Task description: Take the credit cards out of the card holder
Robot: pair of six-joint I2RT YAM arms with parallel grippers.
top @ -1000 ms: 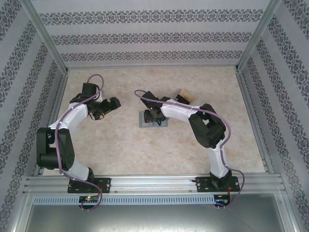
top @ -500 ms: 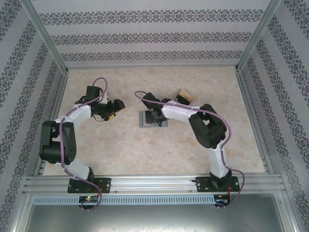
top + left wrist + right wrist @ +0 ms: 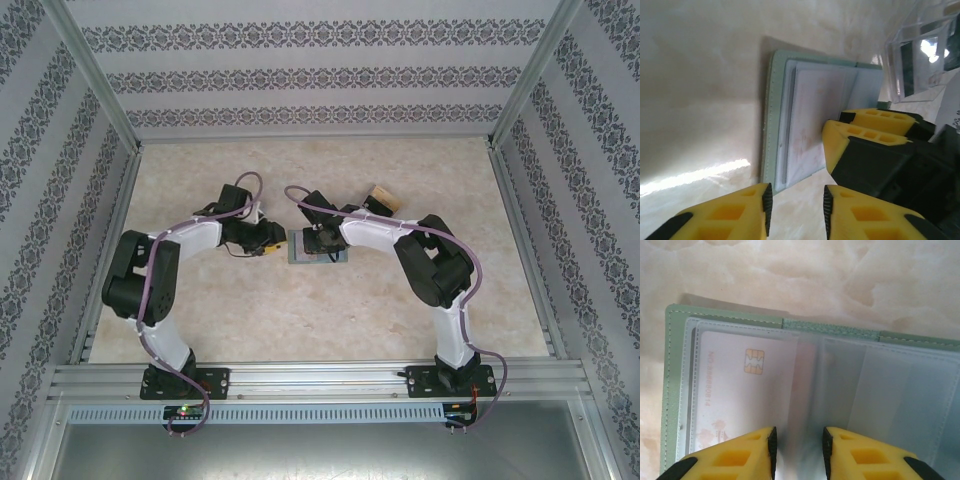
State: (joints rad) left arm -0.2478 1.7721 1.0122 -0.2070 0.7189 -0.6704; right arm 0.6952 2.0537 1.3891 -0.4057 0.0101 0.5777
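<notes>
Card holder [image 3: 674, 390] open flat on tabletop [image 3: 700, 75]; right pincer [image 3: 797, 450] narrowed over its middle, grip unclear, probably pinning it; left pincer [image 3: 795, 210] slightly spread, empty, card [image 3: 815, 120] just ahead.

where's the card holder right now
In the top view the card holder lies open mid-table, the left pincer just at its left edge and the right pincer over its middle.

Both arms bend in toward the middle of the frame. The left hand [image 3: 268, 244] and right hand [image 3: 324, 242] nearly meet, each with a small gap between its fingers.
</notes>
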